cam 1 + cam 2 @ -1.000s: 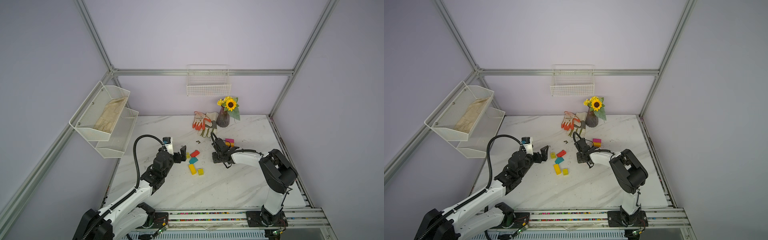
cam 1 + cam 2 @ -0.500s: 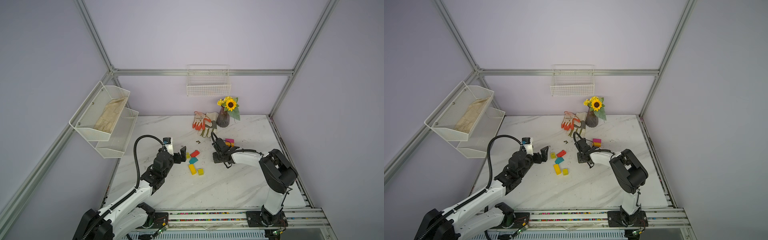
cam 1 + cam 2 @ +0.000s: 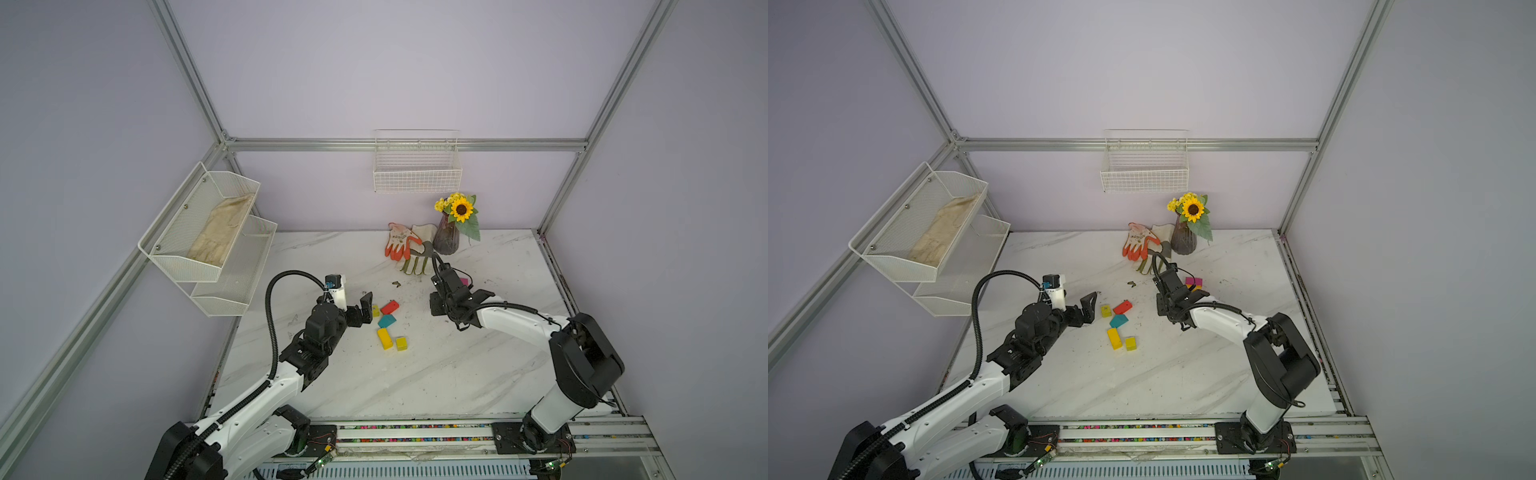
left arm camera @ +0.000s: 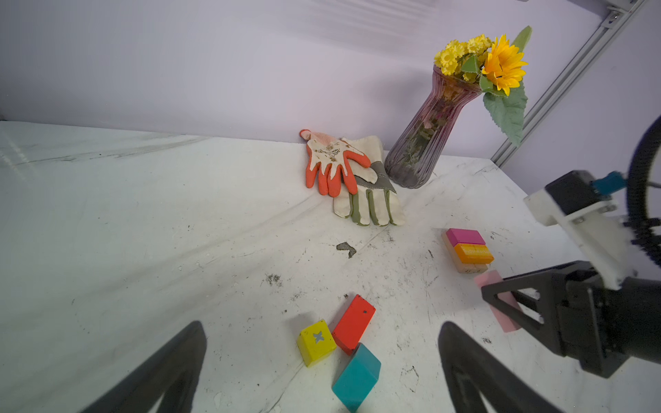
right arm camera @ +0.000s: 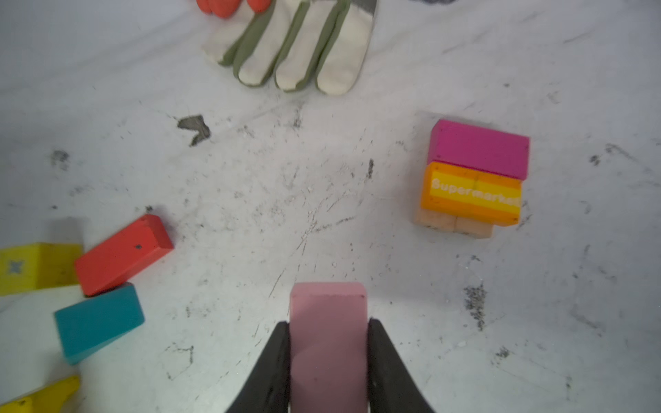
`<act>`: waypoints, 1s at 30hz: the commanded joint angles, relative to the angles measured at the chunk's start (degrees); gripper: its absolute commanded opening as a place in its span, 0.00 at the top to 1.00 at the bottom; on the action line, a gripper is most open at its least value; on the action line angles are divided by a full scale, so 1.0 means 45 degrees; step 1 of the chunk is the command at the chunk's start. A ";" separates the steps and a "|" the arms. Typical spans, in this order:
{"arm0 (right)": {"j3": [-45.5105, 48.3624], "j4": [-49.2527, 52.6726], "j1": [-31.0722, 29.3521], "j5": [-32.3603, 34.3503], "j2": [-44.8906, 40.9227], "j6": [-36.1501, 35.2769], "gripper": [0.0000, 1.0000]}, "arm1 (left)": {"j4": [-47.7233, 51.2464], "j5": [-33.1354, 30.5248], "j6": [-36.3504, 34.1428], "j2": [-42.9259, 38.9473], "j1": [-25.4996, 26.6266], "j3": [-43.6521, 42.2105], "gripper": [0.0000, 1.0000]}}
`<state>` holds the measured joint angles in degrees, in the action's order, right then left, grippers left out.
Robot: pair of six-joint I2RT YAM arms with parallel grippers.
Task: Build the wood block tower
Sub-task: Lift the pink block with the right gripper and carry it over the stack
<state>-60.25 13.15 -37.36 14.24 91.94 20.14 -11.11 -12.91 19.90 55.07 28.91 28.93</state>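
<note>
Right wrist view: your right gripper (image 5: 328, 321) is closed on the pale pink wooden bar (image 5: 327, 304), low by the white marbled desk (image 5: 250, 221). The started tower (image 5: 472, 193), magenta bar beside orange Supermarket bar on tan blocks, stands near it. Your left gripper (image 4: 322, 327) gapes wide, empty, near the red wooden bar (image 4: 354, 321), yellow cube (image 4: 316, 343), teal block (image 4: 357, 375)
</note>
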 commanded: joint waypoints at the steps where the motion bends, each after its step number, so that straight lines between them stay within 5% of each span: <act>1: -0.0169 0.0410 -0.0027 0.0935 -0.1309 0.0536 0.84 | -0.0350 -0.0095 -0.0191 -0.0438 -0.0037 0.0712 0.00; 9: -0.2057 0.1902 0.0282 0.2194 -0.3762 0.1290 0.87 | -0.0892 -0.0309 -0.0345 -0.0443 -0.0037 0.0298 0.00; 16: -0.4763 0.2248 0.1188 0.2404 -0.2214 0.0966 0.92 | -0.0772 -0.0372 -0.0364 -0.0516 -0.0037 0.0248 0.00; 23: -0.2685 0.0656 0.2789 0.2882 -0.0859 0.0955 1.00 | -0.0855 -0.0681 -0.0393 -0.0524 -0.0037 0.0151 0.00; 30: -0.2162 0.0056 0.4280 0.1380 0.0172 0.0895 1.00 | -0.0379 -0.0429 -0.0251 0.0191 -0.0027 0.0782 0.00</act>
<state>-68.88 16.82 -18.04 22.22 92.27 23.94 -12.56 -14.72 18.90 55.05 28.91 28.93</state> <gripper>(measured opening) 0.326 0.995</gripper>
